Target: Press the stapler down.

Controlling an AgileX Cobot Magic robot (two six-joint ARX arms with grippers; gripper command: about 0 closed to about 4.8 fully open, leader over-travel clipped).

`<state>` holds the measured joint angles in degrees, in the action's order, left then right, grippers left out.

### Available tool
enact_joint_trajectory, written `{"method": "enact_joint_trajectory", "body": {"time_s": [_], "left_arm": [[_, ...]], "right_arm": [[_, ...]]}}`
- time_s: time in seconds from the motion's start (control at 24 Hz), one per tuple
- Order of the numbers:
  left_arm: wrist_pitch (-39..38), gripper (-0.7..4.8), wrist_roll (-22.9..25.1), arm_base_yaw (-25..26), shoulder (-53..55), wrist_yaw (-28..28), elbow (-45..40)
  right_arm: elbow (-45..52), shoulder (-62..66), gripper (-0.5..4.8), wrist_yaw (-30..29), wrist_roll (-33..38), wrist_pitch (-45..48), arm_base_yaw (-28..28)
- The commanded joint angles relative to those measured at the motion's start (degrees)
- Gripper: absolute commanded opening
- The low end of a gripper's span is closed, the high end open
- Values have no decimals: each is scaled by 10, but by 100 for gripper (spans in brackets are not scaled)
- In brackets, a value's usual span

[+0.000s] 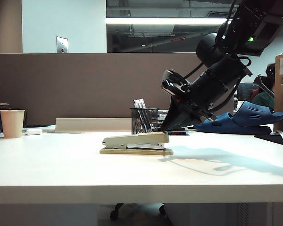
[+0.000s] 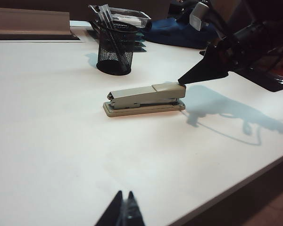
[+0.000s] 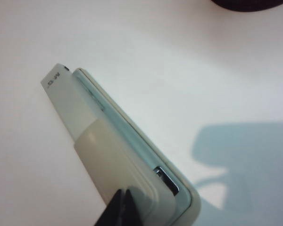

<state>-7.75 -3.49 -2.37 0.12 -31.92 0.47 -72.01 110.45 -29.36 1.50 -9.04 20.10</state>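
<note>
Closest in, the left gripper (image 2: 124,213) hangs low over the bare near part of the white table (image 1: 61,165), well short of the action, its black fingers pinched together to a point. Out in the middle lies the stapler (image 1: 137,143): long, beige-grey, a sloped plastic top arm over a silver magazine, flat tan base flat on the table. And there's the right gripper (image 1: 166,126), angled down from the right side, its dark tips drawn together and touching the raised front end of the top arm; the right wrist view shows those tips (image 3: 123,207) closed on the pale plastic. Behind stands a black mesh pen cup (image 1: 144,120), and far left a paper cup (image 1: 12,123).
</note>
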Motion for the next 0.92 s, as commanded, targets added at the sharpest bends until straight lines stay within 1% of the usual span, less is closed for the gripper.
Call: {"method": "enact_joint_trajectory", "body": {"time_s": [0.04, 0.21, 0.38, 0.75, 0.92], "left_arm": [[-4, -6, 0, 0, 0, -2, 0], [-4, -5, 0, 0, 0, -2, 0], [-4, -6, 0, 0, 0, -2, 0], [-3, -5, 1, 0, 0, 2, 0], [-3, -6, 1, 0, 0, 13, 0]], "right_arm": [[-5, 6, -9, 13, 0, -29, 0], [-25, 6, -9, 12, 0, -38, 0], [-67, 2, -9, 12, 0, -64, 1], [-87, -30, -9, 12, -2, -68, 0], [-102, -50, -9, 12, -2, -71, -1]]}}
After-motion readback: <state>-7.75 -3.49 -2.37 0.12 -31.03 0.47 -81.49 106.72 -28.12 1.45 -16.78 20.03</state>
